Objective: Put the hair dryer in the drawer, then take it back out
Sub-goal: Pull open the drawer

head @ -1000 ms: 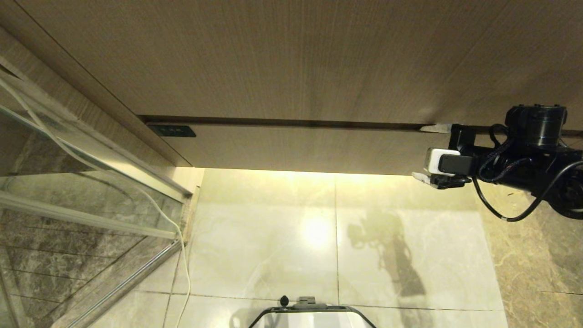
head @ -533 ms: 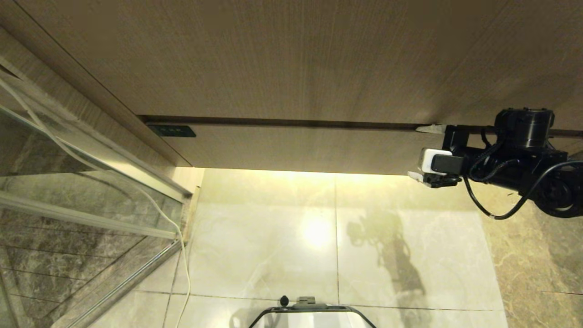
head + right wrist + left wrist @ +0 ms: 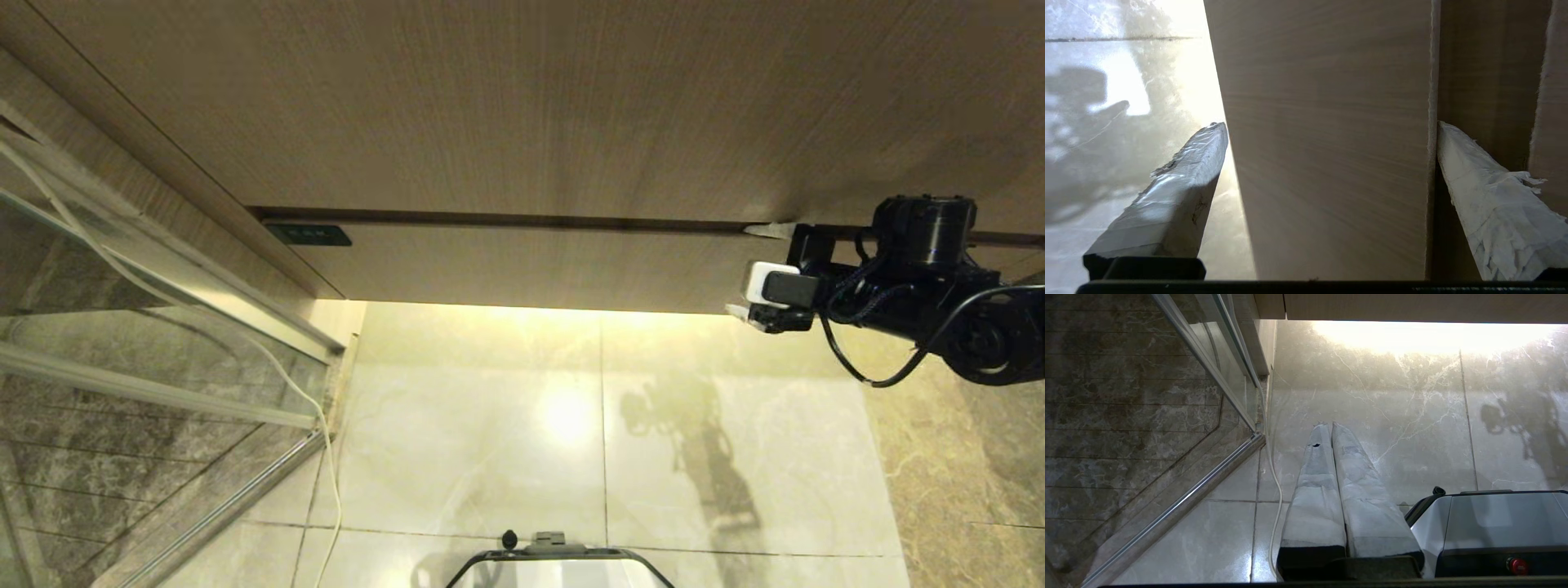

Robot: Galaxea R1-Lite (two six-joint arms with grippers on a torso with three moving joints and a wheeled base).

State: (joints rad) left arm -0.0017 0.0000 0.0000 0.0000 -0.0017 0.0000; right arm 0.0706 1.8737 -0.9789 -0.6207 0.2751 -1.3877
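The drawer (image 3: 531, 265) is the lower tan wood panel of the vanity, with a dark gap along its top edge. It looks pushed in. My right gripper (image 3: 744, 269) is open at the drawer's right part and straddles the front panel. One taped finger (image 3: 1478, 192) sits in the gap above the panel and the other finger (image 3: 1180, 179) hangs below its bottom edge, with the panel (image 3: 1331, 171) between them. My left gripper (image 3: 1329, 425) is shut and empty, pointing at the floor. The hair dryer is out of view.
A larger wood panel (image 3: 522, 106) sits above the drawer. A glass partition with metal rails (image 3: 163, 343) stands at the left, with a white cable (image 3: 318, 425) trailing down it to the glossy marble floor (image 3: 571, 425). My base (image 3: 559, 563) shows at the bottom.
My right arm has slid a little to the left along the drawer front, with its jaws still open. Nothing else has moved.
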